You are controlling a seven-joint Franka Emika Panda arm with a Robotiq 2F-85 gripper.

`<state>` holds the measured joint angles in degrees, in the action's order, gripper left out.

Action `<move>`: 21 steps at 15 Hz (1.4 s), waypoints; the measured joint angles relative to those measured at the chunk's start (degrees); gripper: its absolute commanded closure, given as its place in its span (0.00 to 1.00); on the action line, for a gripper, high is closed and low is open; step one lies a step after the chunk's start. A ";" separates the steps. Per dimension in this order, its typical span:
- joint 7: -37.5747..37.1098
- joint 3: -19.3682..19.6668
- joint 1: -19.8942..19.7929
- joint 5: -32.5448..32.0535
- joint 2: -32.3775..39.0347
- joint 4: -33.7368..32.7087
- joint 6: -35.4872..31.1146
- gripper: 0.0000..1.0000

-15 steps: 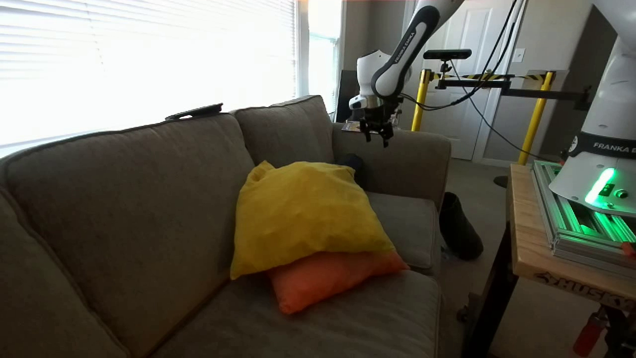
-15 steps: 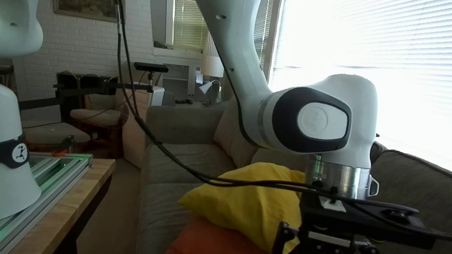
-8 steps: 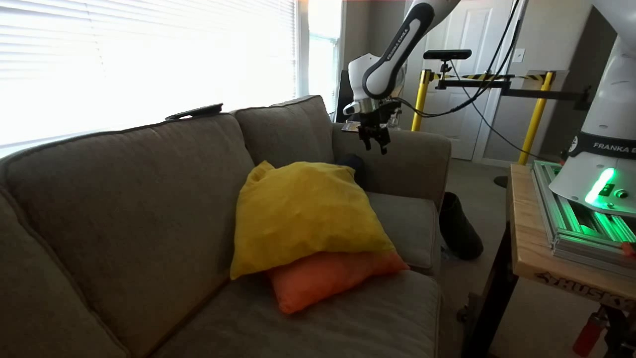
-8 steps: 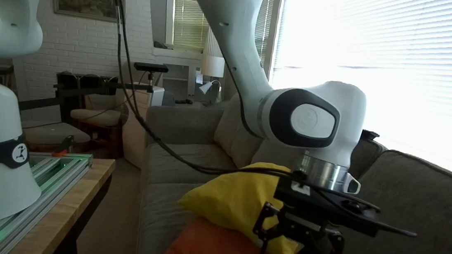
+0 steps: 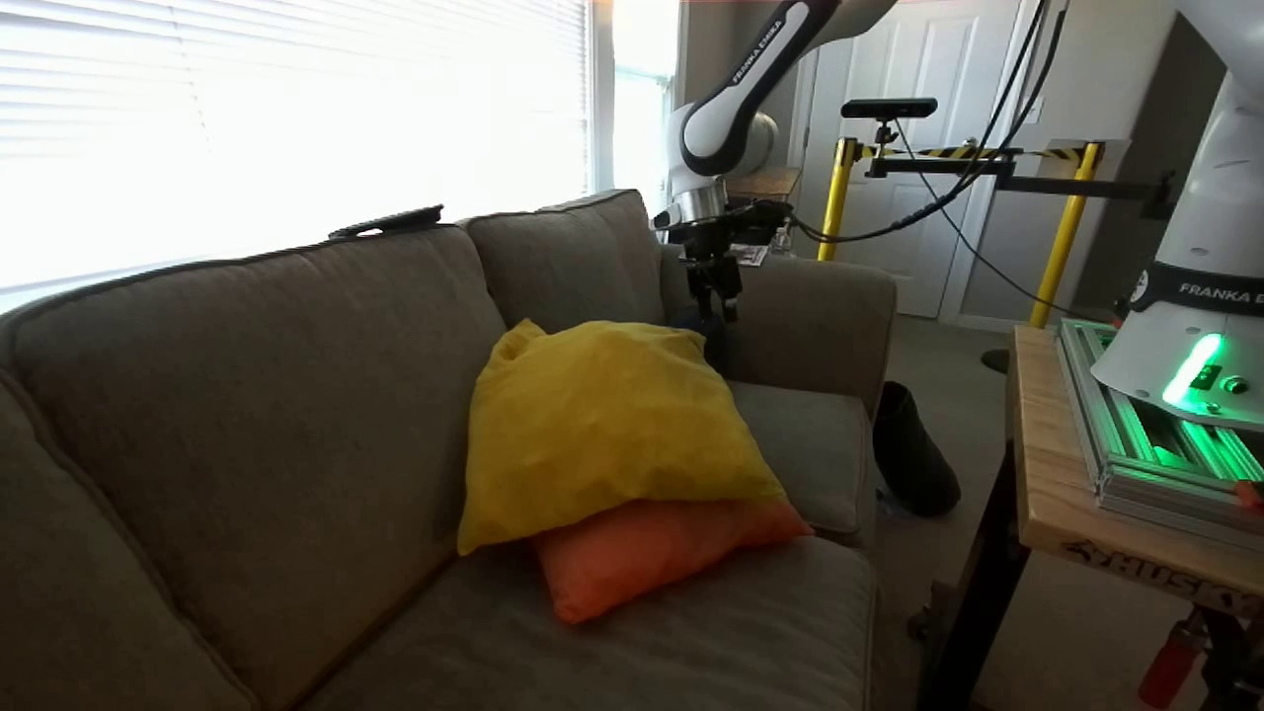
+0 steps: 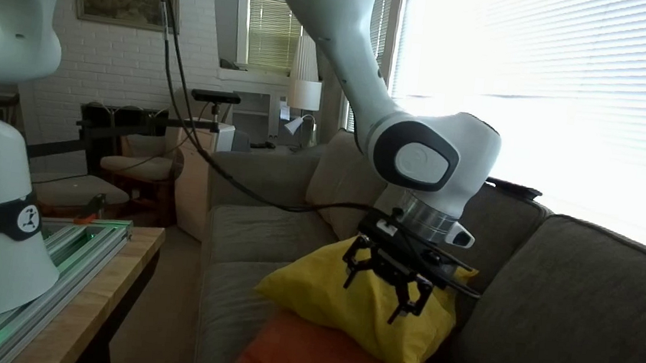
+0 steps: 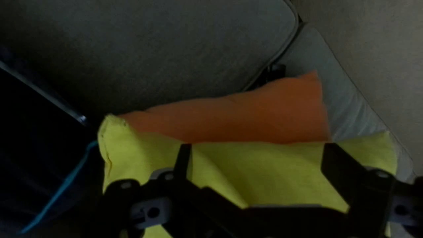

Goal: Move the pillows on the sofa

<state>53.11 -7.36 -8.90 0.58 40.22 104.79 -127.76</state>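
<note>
While the sofa (image 5: 286,395) stretches out long, a yellow pillow (image 5: 612,425) lies on it, partly covering an orange pillow (image 5: 657,553) on the seat; near the yellow one hangs the gripper (image 6: 369,304), jaws spread wide, holding nothing.

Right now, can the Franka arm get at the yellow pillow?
Likely yes: the gripper hangs open near the yellow pillow, which lies over the orange pillow; I see nothing covering the yellow one.

Sofa (image 5: 711,637) with orange pillow (image 5: 652,551) under yellow pillow (image 5: 612,425)
</note>
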 measured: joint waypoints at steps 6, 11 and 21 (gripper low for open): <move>0.22 -3.76 -0.45 4.50 3.46 0.82 -14.69 0.00; 0.30 -4.83 -0.70 4.34 7.32 2.24 -27.20 0.43; 0.19 -4.91 -2.41 3.85 8.92 2.20 -29.05 1.00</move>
<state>53.31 -12.27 -11.32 4.44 49.14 106.99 -156.81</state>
